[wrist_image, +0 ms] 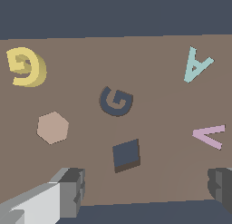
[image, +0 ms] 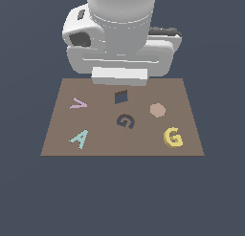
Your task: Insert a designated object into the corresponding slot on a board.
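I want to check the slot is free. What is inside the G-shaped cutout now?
Nothing is inside the G-shaped cutout: both views show only its dark floor. The yellow G lies apart on the board. Nothing covers the cutout.

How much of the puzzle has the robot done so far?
Nothing is done yet. The yellow G lies on the board, away from the G-shaped slot, which is empty. The gripper is open and holds nothing, up above the board's far side. Left to do: grab the G, carry it over and fit it in.
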Controlling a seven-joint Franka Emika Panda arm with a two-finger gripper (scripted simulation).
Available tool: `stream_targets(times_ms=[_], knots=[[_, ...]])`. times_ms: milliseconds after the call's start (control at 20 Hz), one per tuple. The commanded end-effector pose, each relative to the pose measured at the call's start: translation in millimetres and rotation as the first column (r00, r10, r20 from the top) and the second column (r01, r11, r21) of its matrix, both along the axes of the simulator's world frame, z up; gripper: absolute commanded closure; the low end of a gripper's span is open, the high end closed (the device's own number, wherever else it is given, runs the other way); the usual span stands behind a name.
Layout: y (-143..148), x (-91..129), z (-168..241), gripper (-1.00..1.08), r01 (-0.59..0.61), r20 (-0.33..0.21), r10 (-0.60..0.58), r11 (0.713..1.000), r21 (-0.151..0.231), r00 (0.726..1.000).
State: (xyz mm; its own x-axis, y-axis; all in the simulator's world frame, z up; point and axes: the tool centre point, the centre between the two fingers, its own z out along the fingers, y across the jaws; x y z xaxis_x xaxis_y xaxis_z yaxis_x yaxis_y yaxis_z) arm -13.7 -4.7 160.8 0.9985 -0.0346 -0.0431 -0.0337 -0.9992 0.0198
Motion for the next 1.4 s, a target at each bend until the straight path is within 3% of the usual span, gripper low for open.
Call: stream_targets(times_ms=[0,550,1350], knots=[[0,0,0,-0.92,0.0,0.0,0.0,1.0,0.0,1.0],[26,19,-20,-0.92,-0.025,0.007,0.025,1.0,0.005,1.0],[123,88,-90,-0.92,-0.119,0.034,0.119,0.993,0.016,0.992]])
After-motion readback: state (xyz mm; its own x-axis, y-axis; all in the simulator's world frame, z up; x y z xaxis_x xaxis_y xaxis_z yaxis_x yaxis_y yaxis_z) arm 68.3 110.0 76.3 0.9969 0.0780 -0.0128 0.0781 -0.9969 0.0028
